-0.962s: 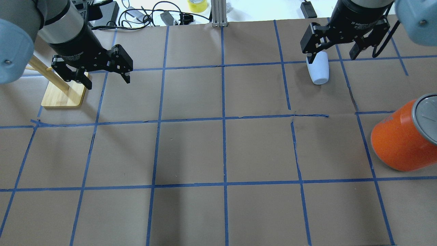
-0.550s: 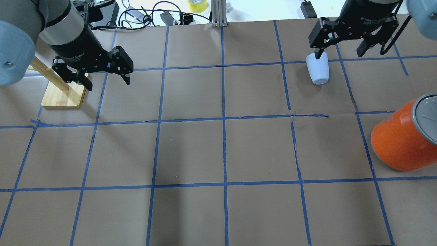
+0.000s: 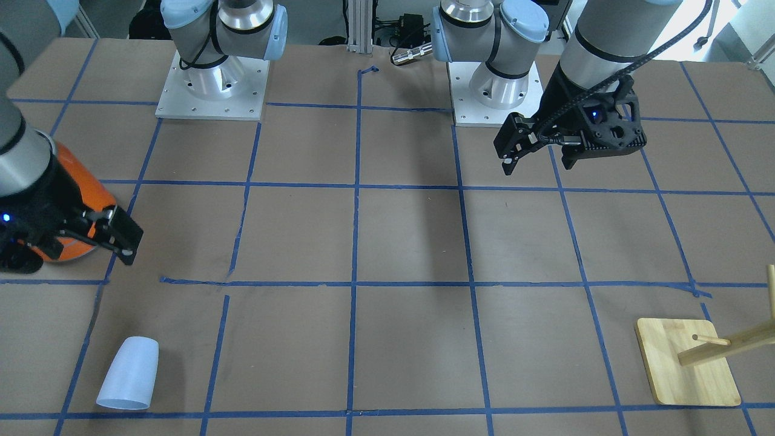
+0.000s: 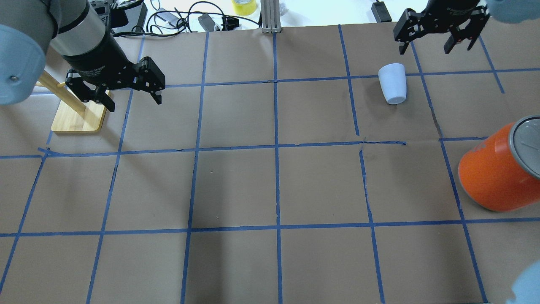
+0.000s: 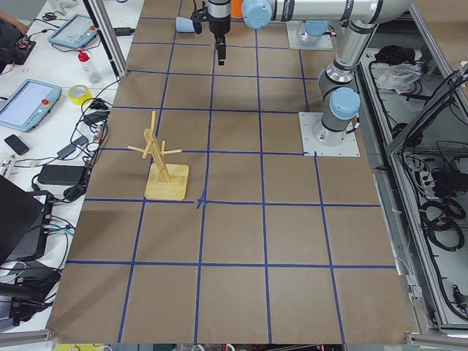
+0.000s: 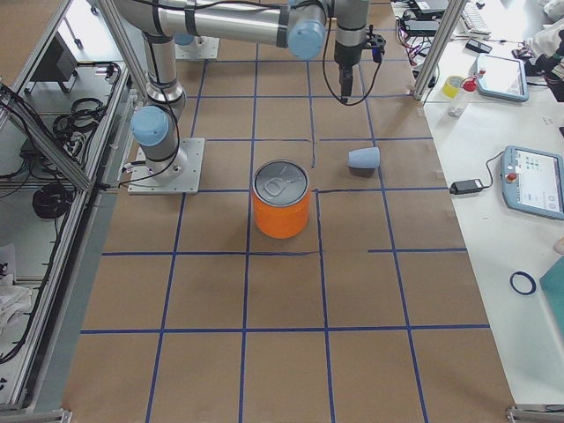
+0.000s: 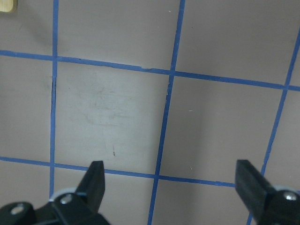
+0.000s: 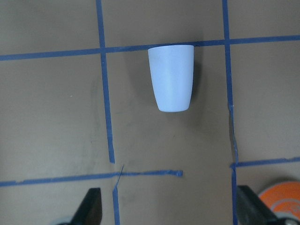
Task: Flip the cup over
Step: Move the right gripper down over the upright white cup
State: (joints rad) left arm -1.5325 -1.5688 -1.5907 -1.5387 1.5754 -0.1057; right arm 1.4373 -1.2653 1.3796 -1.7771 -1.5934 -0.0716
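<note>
The cup is a small pale blue-white tumbler. It lies on its side at the far right of the table, with its wide rim pointing away from the robot; it also shows in the front-facing view and the right wrist view. My right gripper is open and empty. It hangs above the table nearer me than the cup, up and to its right, clear of it. My left gripper is open and empty over the far left of the table, next to the wooden stand.
A large orange can with a silver lid stands at the right edge, nearer the robot than the cup. A wooden peg stand on a square base stands at the far left. Cables and a tape roll lie beyond the far edge.
My right gripper has moved down and toward the far right. The cup lies where it was. The left arm has not moved.
</note>
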